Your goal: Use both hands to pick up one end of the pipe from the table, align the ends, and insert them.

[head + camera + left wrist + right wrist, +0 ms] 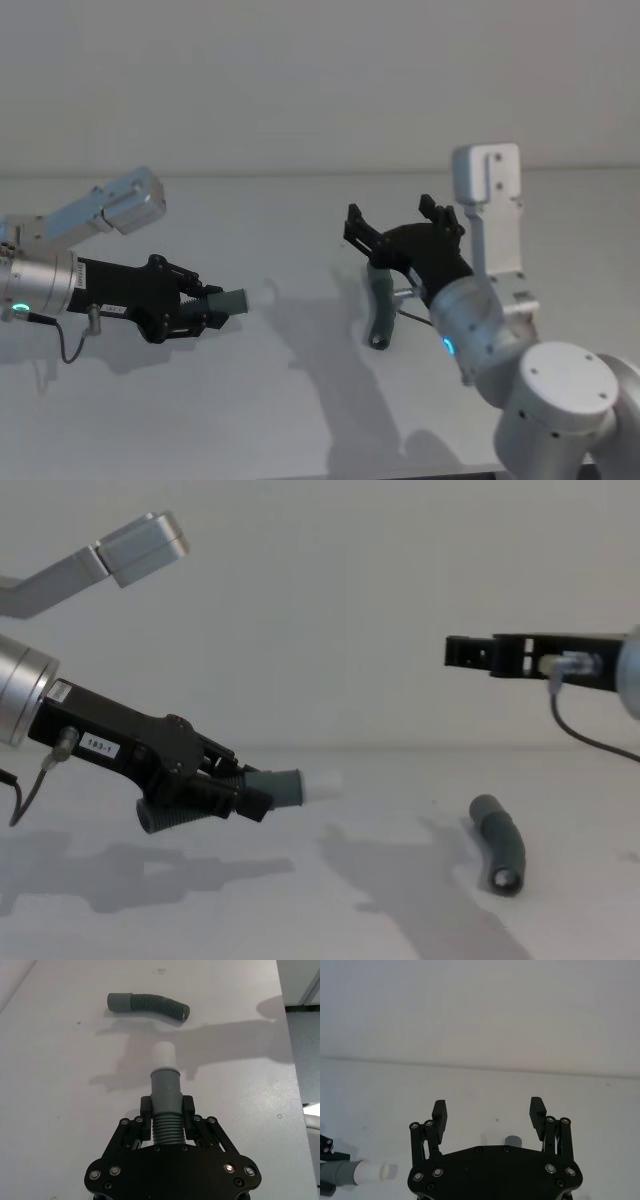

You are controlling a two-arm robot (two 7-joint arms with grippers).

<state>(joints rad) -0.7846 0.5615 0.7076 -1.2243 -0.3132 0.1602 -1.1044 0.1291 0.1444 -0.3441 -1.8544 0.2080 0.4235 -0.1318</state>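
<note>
The left hand (212, 306) is clamping the white-tipped piece (165, 1091) by its ribs above the tabletop (380, 920), while the open-fingered right hand (489, 1110) is hovering over the grey piece (500, 845) lying there, probably light and bendy, best gripped behind its cuff (119, 1001).

In the right wrist view the right pincer (488, 1107) hid all but one grey end of the loose pipe piece (512, 1140); the held piece (345, 1173) was cut off at the picture's edge.
</note>
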